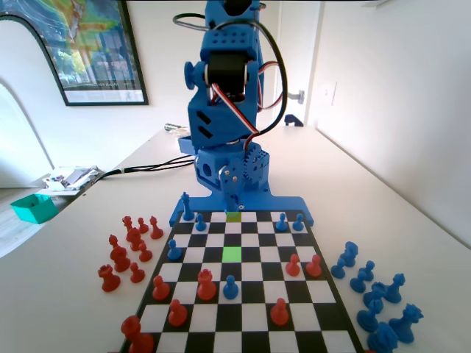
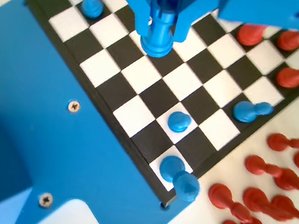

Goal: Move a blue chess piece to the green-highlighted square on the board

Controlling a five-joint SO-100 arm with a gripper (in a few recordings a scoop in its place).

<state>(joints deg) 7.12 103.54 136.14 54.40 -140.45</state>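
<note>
I noted my claw (image 2: 162, 19) clamped on a blue chess piece (image 2: 160, 25), crenellated top, flared base, hanging above the board (image 2: 138, 113).

Fixed view: the board (image 1: 243, 294) lies on the table (image 1: 368, 184), with the arm (image 1: 228, 110) standing at its far end. The highlighted square (image 1: 232, 254) sits mid-board; a second marked square (image 1: 234, 216) is found in the far row, same file. Captured pieces (image 1: 129, 254) are clustered off the board's left edge, others (image 1: 375, 294) off the right. Wrist view: a rook (image 2: 161, 25) is held between the jaws of the gripper (image 2: 164, 11), above the board. A pawn (image 2: 179, 121) stands near the board's corner.
</note>
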